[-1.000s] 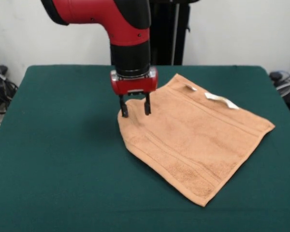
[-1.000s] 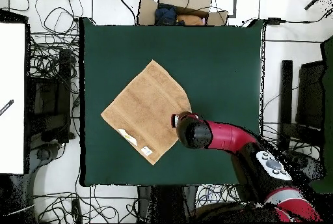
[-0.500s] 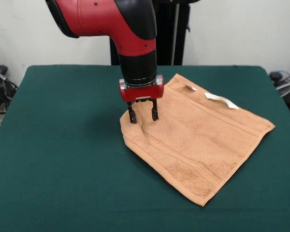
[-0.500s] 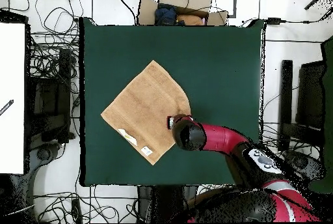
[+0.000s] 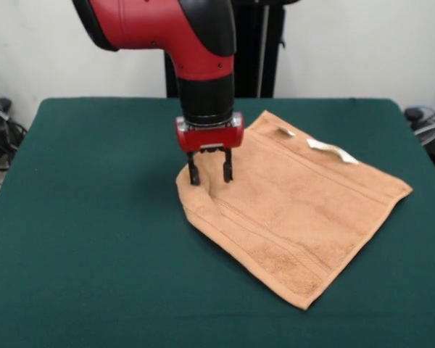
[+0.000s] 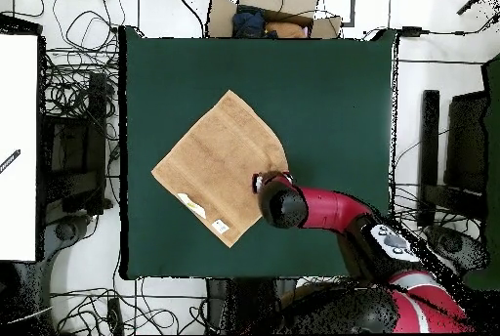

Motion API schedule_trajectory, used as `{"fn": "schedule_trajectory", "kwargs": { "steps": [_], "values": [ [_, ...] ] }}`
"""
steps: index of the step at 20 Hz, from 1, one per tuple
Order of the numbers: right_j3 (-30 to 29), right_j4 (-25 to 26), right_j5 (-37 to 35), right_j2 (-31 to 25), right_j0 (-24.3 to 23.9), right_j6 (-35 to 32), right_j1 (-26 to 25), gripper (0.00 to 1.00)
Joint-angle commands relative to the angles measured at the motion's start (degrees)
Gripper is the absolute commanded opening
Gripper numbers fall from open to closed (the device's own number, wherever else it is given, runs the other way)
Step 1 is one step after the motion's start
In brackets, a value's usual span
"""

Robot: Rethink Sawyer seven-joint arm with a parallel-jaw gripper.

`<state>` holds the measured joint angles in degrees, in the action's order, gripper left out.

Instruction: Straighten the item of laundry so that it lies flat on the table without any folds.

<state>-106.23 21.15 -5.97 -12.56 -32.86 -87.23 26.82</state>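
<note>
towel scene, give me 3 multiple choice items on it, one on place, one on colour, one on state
1. Where is the claw?
A. over the towel's corner nearest the table's left side in the front view
B. over the bare table, clear of the towel
C. over the white label

2. What colour is the towel?
A. blue
B. peach-orange
C. white

3. How does the towel lie at the claw?
A. wholly flat
B. rumpled into a small ridge
C. rolled into a tube

Answers:
1 A, the claw stands on that corner, far from the white label.
2 B, peach-orange on the green table.
3 B, cloth bunches beneath the open claw.
</note>
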Motion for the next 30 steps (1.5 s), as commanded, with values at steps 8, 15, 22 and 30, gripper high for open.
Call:
{"fn": "schedule_trajectory", "kwargs": {
  "steps": [8,15,22,30],
  "values": [
    [-0.54,2.94,11.89,4.78,4.52,-8.94,3.51,1.00],
    [-1.63,2.16,12.11,5.02,4.75,-8.76,4.66,1.00],
    [-3.53,1.75,12.81,6.56,5.77,-9.79,5.14,1.00],
    [-1.29,1.60,14.79,6.63,6.52,-9.67,-0.79,1.00]
  ]
}}
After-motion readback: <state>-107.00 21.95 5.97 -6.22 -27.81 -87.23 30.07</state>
